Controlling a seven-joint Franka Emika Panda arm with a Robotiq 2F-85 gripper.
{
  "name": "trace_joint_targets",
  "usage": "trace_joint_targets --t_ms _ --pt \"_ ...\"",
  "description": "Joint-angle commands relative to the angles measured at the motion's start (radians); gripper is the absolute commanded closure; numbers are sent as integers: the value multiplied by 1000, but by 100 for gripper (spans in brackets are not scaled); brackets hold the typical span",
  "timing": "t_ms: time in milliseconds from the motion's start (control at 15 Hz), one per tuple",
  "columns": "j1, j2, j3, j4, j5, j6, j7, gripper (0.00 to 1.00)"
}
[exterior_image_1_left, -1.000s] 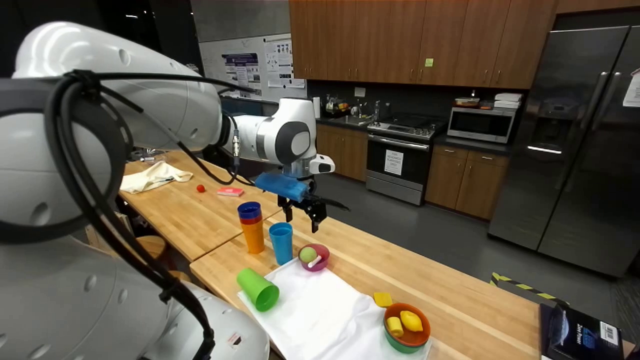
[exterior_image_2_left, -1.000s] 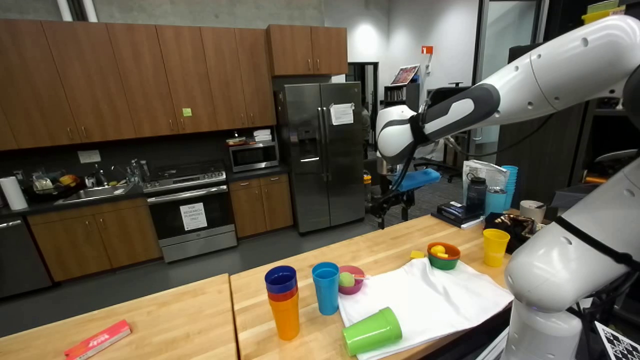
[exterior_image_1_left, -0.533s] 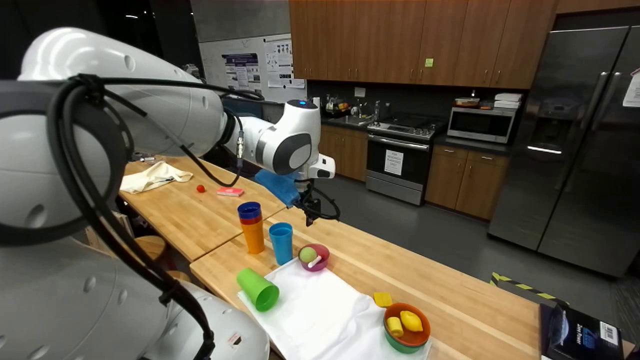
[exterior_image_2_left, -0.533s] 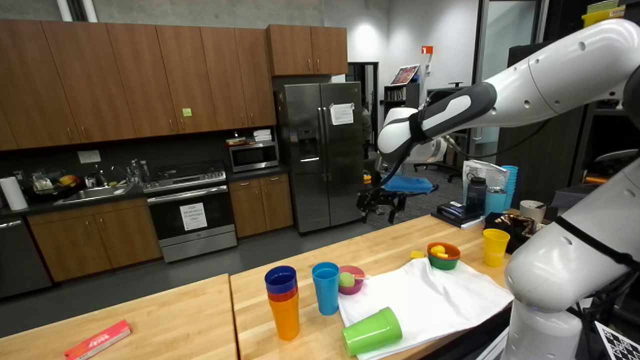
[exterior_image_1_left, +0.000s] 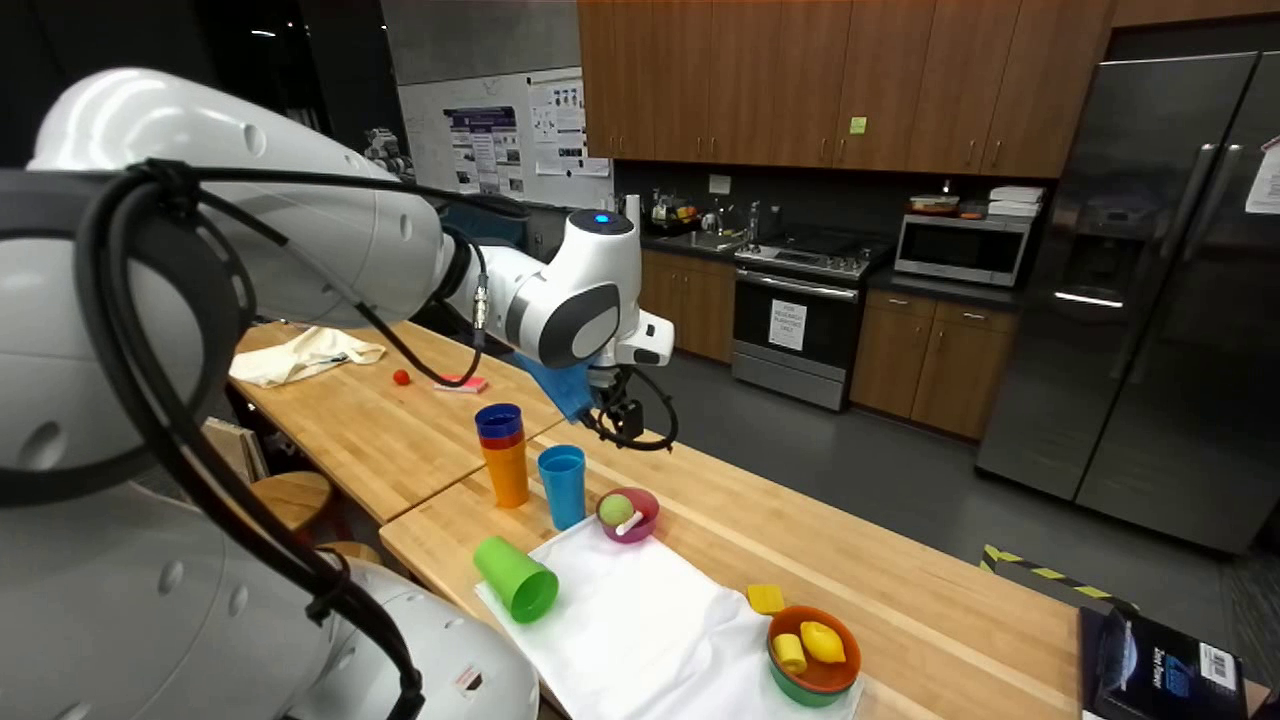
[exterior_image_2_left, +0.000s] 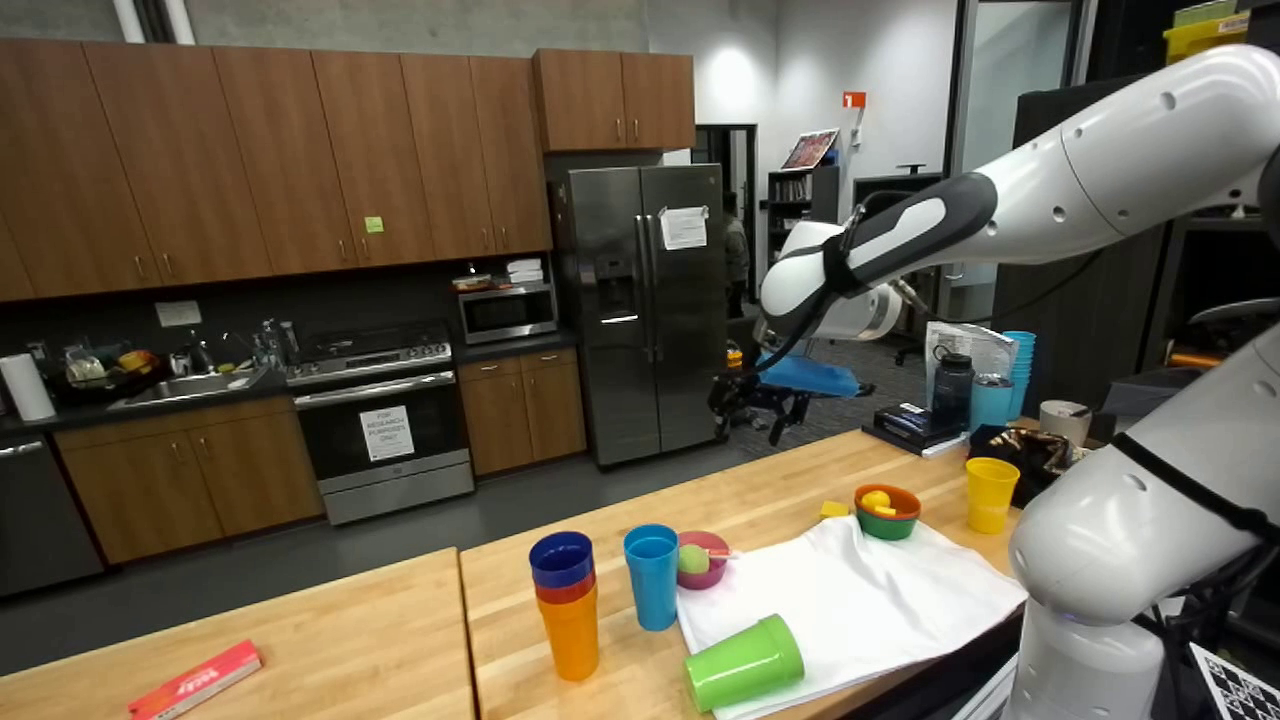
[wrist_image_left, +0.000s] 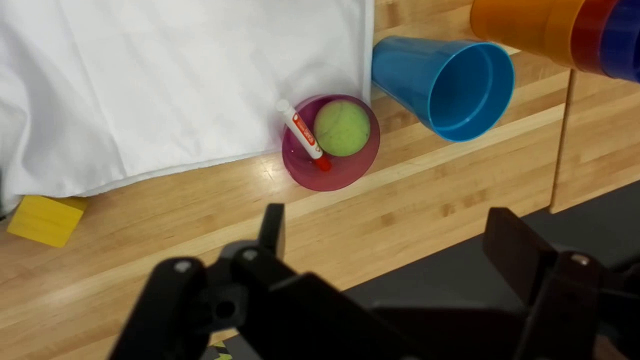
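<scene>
My gripper (wrist_image_left: 389, 222) is open with nothing between its fingers, high above the table's far edge. Closest to it in the wrist view is a pink bowl (wrist_image_left: 330, 177) holding a green tennis ball (wrist_image_left: 342, 128) and a white marker (wrist_image_left: 302, 131) with a red cap. An upright blue cup (wrist_image_left: 405, 75) stands beside that bowl. Near it rises a stack of orange, red and dark blue cups (exterior_image_2_left: 570, 630). A green cup (exterior_image_2_left: 745, 662) lies on its side, partly on a white cloth (exterior_image_2_left: 850, 600). In an exterior view, cables partly cover the gripper (exterior_image_1_left: 625, 420).
A yellow block (wrist_image_left: 47, 220) lies off the cloth's edge. Nearby, an orange bowl in a green one (exterior_image_1_left: 815, 655) holds a lemon (exterior_image_1_left: 822, 642) and a yellow piece. A yellow cup (exterior_image_2_left: 990, 495) and a dark bottle (exterior_image_2_left: 952, 390) stand near the arm's base.
The wrist has turned, and the gripper has shifted somewhat along the far side of the table. The upper arm has come down a little. Objects on the table have stayed put; the jaws remain open.
</scene>
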Motion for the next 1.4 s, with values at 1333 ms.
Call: trace_joint_targets --t_ms 1333 --pt "-72 126 73 182 -289 -524 294 0"
